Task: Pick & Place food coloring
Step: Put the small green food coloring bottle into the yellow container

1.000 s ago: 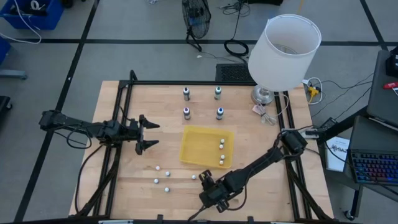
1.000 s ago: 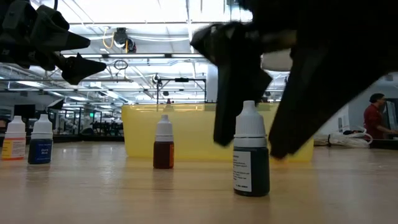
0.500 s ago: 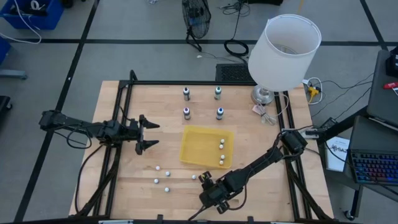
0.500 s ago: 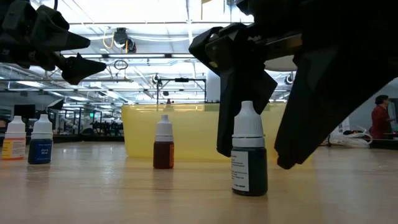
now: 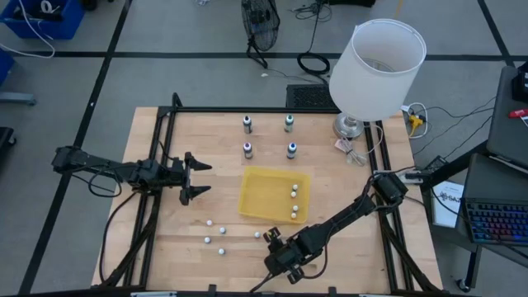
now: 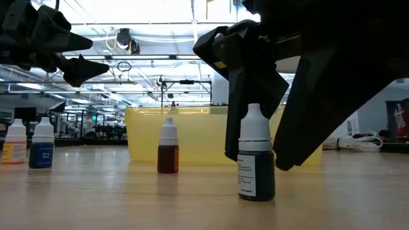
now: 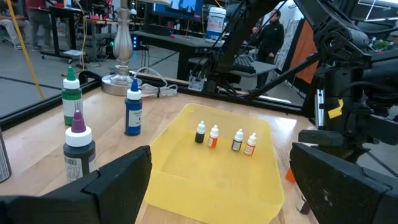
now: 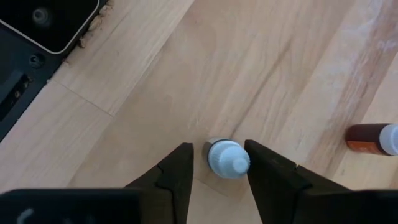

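A tiny food coloring bottle (image 6: 256,153) with a dark green body and a white cap (image 8: 227,158) stands upright on the wood near the table's front edge. My right gripper (image 8: 219,149) slants down over it, open, with one finger on either side of the cap. A reddish-brown bottle (image 6: 168,147) stands upright farther back and shows at the right wrist view's edge (image 8: 372,138). Two more bottles (image 6: 42,145) stand off to the side. My left gripper (image 5: 191,177) waits open and level at the table's left. My right gripper comes from above, slanting down, with a finger on each side of the upright bottle's white cap. One finger (image 8: 264,168) stands right against the cap; whether it touches I cannot tell. A thin gap shows at the other finger (image 8: 180,171). The bottle stands on the table.
A yellow tray (image 5: 262,198) lies mid-table with several tiny bottles (image 7: 213,135) inside. Larger bottles (image 5: 247,149) stand toward the far edge. A lamp with a white shade (image 5: 375,70) stands at the far right corner. Several loose small bottles (image 5: 221,240) dot the near left.
My right gripper has kept its place while its fingers have drawn closer together around the dark green bottle's cap. The bottle still stands upright on the table.
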